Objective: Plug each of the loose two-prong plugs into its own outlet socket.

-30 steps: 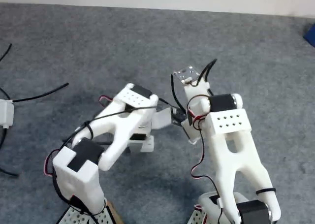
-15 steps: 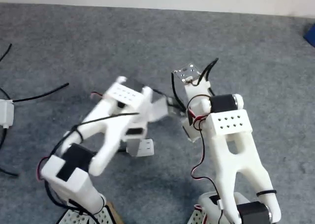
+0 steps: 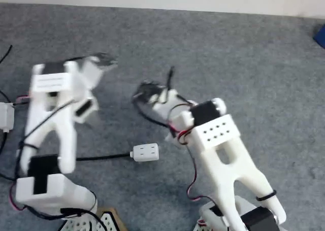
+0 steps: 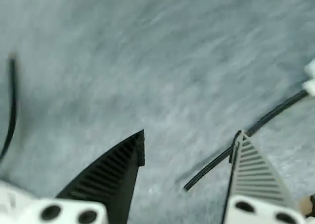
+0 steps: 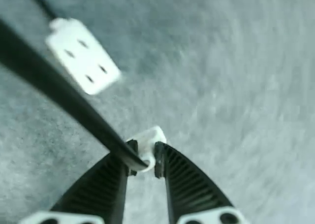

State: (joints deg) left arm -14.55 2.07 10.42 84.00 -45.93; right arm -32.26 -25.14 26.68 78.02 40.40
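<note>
The left tool (image 4: pixel 190 135) has swung away from the outlet socket (image 3: pixel 145 152), jaws apart and empty; the right tool (image 5: pixel 145 146) stays clamped on 1 plug (image 5: pixel 147 136), with the socket near, ahead of its tips, so insertion looks next

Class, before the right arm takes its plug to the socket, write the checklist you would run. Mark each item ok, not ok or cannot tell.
1. Right gripper shut firmly on the plug: ok.
2. Outlet socket has its slots facing up and uncovered: ok.
3. Plug lined up over the outlet socket: not ok, the socket lies apart from it on the carpet.
4. Prongs pointing toward the slots: cannot tell, they are hidden.
5. Left gripper open, holding nothing, away from the outlet socket: ok.
</note>
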